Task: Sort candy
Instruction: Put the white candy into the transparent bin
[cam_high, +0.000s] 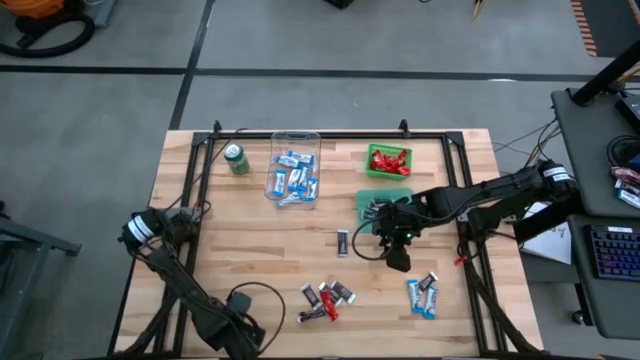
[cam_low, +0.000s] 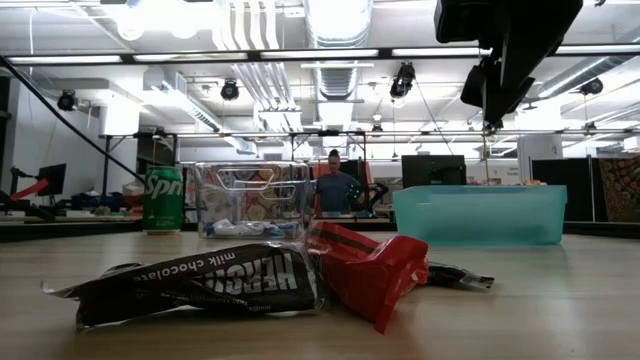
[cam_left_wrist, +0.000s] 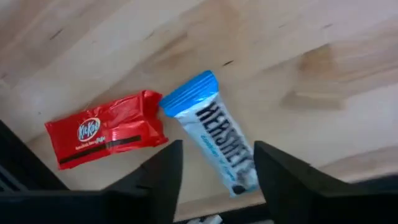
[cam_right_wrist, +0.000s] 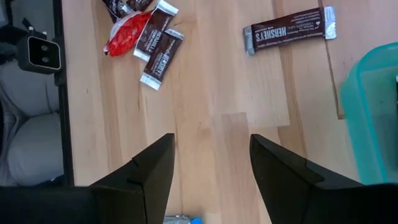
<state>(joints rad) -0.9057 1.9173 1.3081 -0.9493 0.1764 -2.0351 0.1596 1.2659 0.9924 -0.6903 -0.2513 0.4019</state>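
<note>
Nearest the low camera, a dark Hershey's bar (cam_low: 200, 285) and a red-wrapped piece (cam_low: 375, 275) lie touching in a small pile of candy (cam_high: 325, 299) close to the near edge of the worktop (cam_high: 250, 230). (From overhead, that pile sits about midway along the edge.) My right hand (cam_high: 398, 258) hangs above bare wood between the pile and a teal bin (cam_high: 368, 198), fingers partly open and holding nothing. A lone black-and-silver bar (cam_high: 343, 242) lies near it, toward the worktop's middle. Two blue-and-white bars (cam_high: 422, 295) rest toward the near-right corner.

Along the far edge stand a green soda can (cam_high: 236, 158), a clear container (cam_high: 296, 136) holding blue-and-white pieces, and a small green bin (cam_high: 370, 170) holding red ones.

My left arm is folded toward the near-left corner. Its left hand (cam_left_wrist: 216, 155) is open, low over the wood, with the end of a blue-and-white Hershey's bar (cam_left_wrist: 214, 134) lying between the fingers. A red KitKat (cam_left_wrist: 106, 130) lies just beside that bar. I cannot place these two from overhead.
</note>
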